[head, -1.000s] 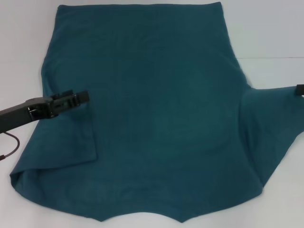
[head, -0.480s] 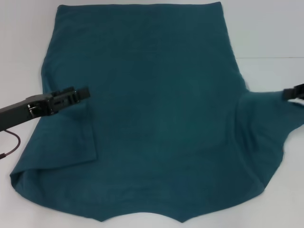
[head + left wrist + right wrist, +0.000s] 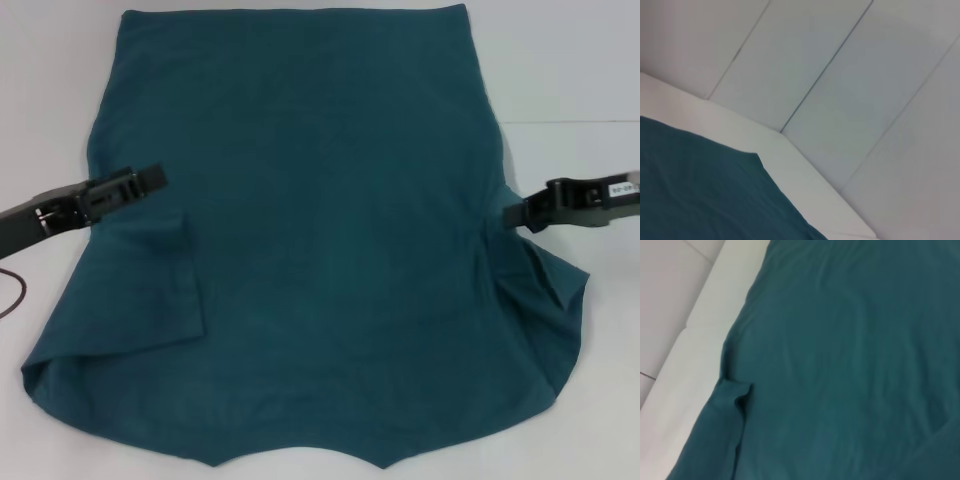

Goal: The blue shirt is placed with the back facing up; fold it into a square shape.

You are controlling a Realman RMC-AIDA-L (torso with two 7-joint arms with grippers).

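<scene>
Fabric of the plain dark teal-blue cotton shirt (image 3: 320,250) lies flat on the white table (image 3: 570,70), no lettering visible. Left sleeve lies folded inward. Left gripper (image 3: 150,179) hovers, finger state indiscernible. Right gripper (image 3: 515,214) pinches the bunched right sleeve.

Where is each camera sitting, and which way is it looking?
Head view: up on the robot's head, looking down at the blue shirt on the table; the left hand and right hand both show.
Left wrist view: on the left arm, facing the shirt's corner and the wall; no hand shows.
Right wrist view: on the right arm, facing the shirt; no hand shows.
All views share the shirt.
</scene>
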